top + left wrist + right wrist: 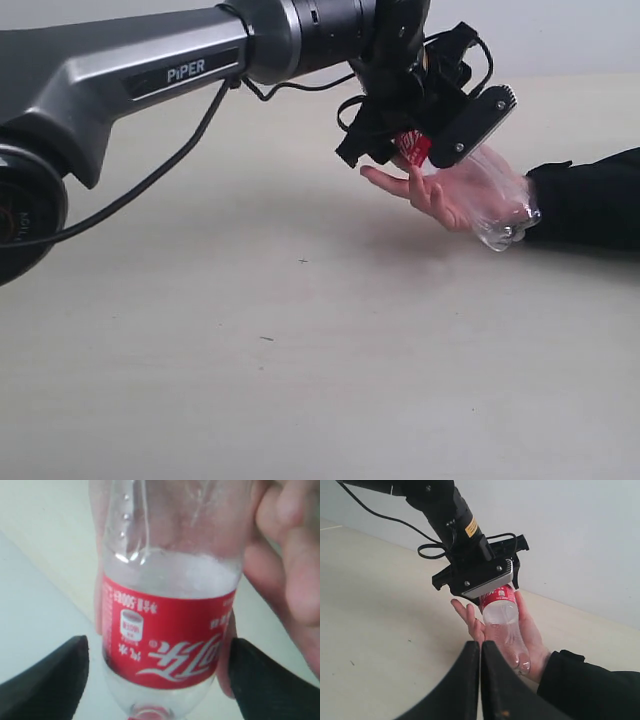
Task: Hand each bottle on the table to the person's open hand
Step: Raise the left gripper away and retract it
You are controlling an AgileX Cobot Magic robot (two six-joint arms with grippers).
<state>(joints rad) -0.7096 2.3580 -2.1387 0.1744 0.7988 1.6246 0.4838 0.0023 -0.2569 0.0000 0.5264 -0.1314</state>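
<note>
Left gripper (159,680) is shown with jaws spread wide either side of the red label, nothing clamped; the clear bottle (504,625) is laid in the person's open hand (455,190) at the right; it is judged light, thin-walled and slippery, best taken at the stiffer neck; right gripper (481,680) is closed, empty.

Soft, even light; close-up bottle (167,630) slightly blurred
</note>
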